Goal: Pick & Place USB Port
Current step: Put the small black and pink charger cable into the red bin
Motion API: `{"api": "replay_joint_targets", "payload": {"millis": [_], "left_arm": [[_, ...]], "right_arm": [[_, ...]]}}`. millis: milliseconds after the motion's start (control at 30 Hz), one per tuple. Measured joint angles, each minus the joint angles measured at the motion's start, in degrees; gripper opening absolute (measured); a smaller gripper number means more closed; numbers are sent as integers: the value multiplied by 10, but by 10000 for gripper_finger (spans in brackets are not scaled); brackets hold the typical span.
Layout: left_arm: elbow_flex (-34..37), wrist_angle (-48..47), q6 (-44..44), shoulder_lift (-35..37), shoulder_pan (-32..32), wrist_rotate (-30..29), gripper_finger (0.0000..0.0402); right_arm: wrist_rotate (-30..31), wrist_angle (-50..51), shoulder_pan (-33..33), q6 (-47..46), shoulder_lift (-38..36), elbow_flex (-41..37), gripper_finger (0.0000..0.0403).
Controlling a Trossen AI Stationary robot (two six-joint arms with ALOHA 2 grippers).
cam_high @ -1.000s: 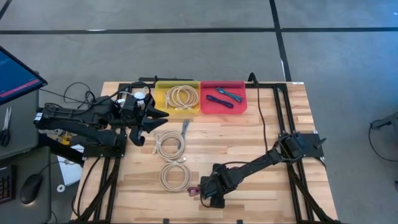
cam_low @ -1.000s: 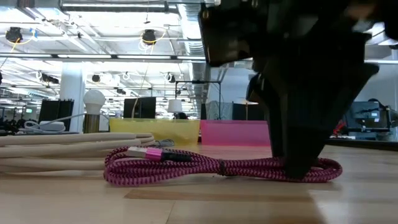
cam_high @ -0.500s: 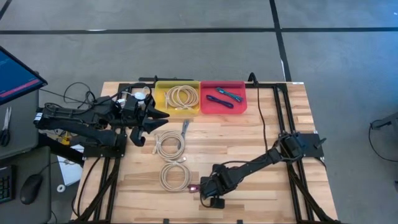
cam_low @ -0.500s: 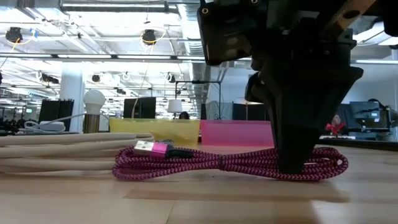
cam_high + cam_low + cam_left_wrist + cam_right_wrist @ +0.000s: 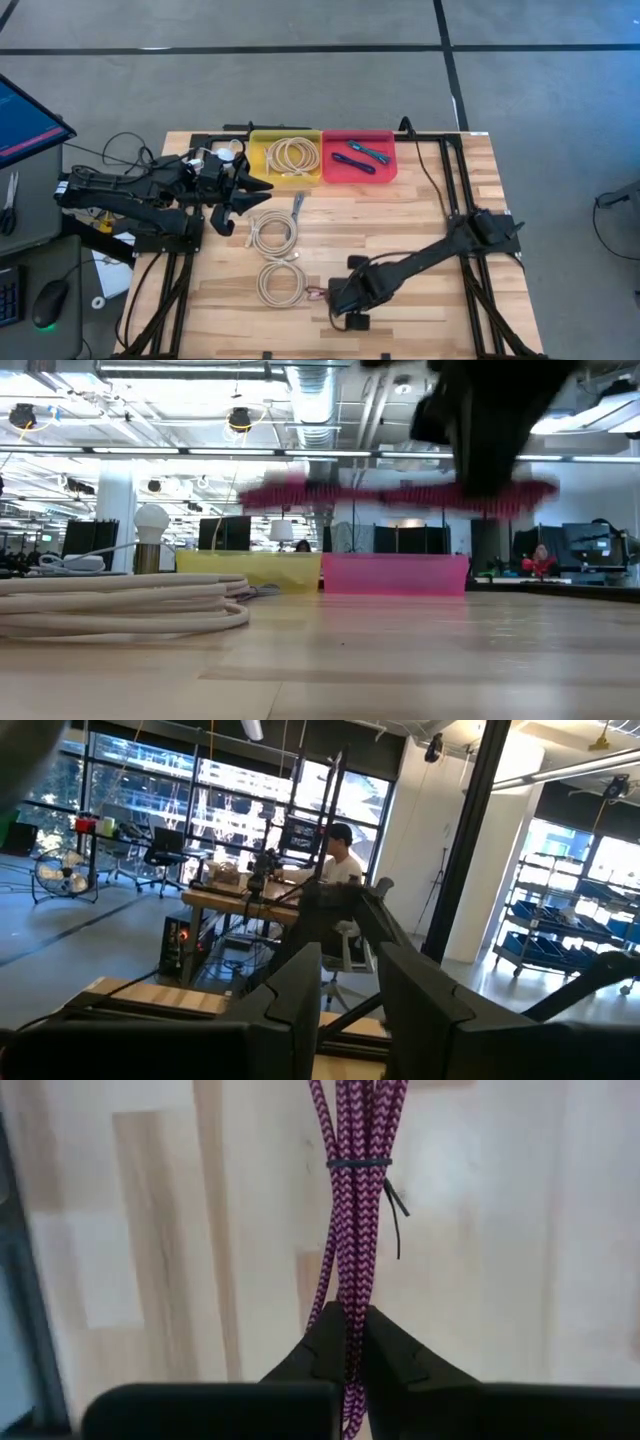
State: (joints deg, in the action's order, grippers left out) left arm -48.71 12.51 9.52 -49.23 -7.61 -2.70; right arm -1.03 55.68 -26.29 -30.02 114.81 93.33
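Observation:
A pink braided USB cable [image 5: 390,495], coiled into a long bundle and tied with a thin black tie [image 5: 360,1163], hangs in the air in my right gripper [image 5: 338,298] over the near middle of the table. The gripper also shows in the low view [image 5: 488,485] and in its wrist view [image 5: 345,1342], shut on the bundle. My left gripper [image 5: 258,185] waits open and empty at the table's far left, beside the yellow bin [image 5: 262,160]. The pink bin [image 5: 385,168] stands to the right of the yellow one. My right gripper pinches several strands of the cable bundle [image 5: 345,1305] between its two fingers. It holds the bundle nearer one end than the middle. The fingers come from above, pointing down. The bundle is lifted clear of the table and hangs about level.
The yellow bin holds a beige cable coil [image 5: 291,155]; the pink bin holds dark blue cables [image 5: 358,155]. Two beige coils lie on the table [image 5: 272,232] [image 5: 282,283], the nearer just left of my right gripper. A small grey cable [image 5: 298,203] lies near the bins.
My right gripper has gone up, holding the pink cable. The bundle first slid a little along the table and has now been lifted clear of it, staying about level.

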Motion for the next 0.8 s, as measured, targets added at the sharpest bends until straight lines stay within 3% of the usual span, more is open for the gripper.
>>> {"api": "replay_joint_targets", "payload": {"millis": [533,800], "left_arm": [[0,-2,4,0,0,0,102],[0,-1,4,0,0,0,102]], "right_arm": [[173,168,93,-28,-196,0,1],[211,206,190,55,-227,1,1]]}}
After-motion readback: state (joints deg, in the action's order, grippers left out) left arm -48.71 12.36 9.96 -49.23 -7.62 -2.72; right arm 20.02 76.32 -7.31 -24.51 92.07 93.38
